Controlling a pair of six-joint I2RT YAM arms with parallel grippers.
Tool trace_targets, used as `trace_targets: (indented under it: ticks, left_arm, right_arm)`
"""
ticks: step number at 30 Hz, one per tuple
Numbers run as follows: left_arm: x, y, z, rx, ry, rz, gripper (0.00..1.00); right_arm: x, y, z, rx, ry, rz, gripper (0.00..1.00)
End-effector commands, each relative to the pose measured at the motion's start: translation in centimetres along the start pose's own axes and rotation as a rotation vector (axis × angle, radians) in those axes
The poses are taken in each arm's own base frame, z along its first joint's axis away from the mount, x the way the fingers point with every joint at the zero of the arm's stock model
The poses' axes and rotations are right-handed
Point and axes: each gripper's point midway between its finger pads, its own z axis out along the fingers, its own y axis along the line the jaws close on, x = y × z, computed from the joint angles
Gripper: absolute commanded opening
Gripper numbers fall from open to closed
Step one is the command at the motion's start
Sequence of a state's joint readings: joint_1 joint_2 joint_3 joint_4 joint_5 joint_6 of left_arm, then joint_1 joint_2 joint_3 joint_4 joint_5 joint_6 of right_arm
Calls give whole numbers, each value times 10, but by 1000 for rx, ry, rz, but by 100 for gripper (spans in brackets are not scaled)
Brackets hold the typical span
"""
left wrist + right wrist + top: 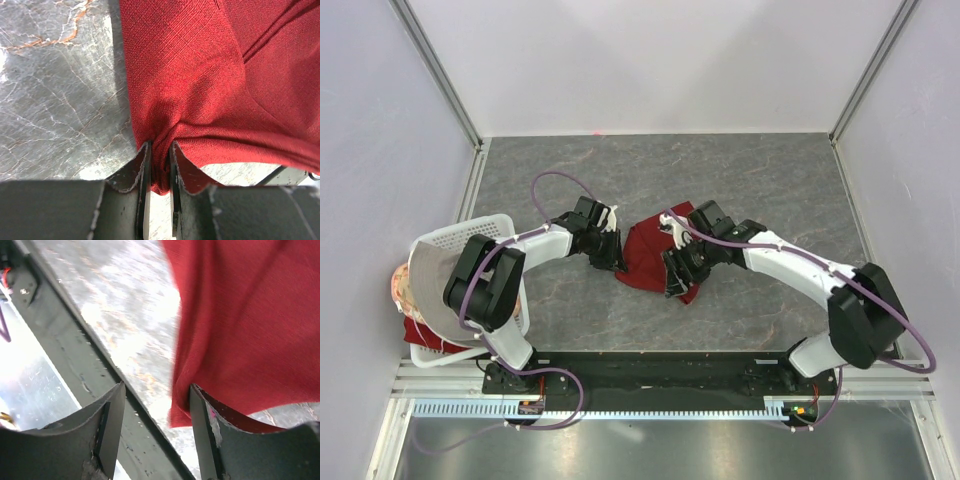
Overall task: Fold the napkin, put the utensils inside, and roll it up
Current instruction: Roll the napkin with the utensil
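While both arms are bent inward over the middle of the desk (760, 180), the napkin (650, 250) is found bunched there in a crumpled maroon heap, roughly midway between the left and right edges. It is flanked by the two hands. The left hand (611, 257) is set at the cloth's left margin. In the left wrist view it is seen clenched on a pinch of the napkin's edge, with the fabric gathered into tight creases between the two narrowly spaced fingers and spread out beyond them over the grey marbled surface. The right hand (677, 277) is placed at the cloth's near-right corner. In the right wrist view it is seen released, with the jaws standing wide apart. The napkin lies beneath one finger only, and the gap between the fingers is bare of cloth. Whether the cloth is raised off the desk cannot be told. At the left edge a white basket (470, 228) is noted, with a grey-beige cloth (428, 275) draped over it, well apart from the napkin.
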State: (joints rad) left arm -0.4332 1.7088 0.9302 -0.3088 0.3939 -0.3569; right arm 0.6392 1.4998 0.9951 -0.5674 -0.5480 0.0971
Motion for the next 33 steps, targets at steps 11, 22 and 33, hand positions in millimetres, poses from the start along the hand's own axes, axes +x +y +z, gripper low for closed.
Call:
trace_targets:
  ticks: [11,22,33]
  left_arm:
    - [15,32,6,-124,59,32,2]
    - [16,31,6,-123,63,33,2]
    - [16,32,7,-123,67,34,2]
  right_arm:
    - [37,29,10,167,141,-108,61]
    - [-26,60,-37,232,-95,-190,63]
    - [21,53,21,187,164,-222,63]
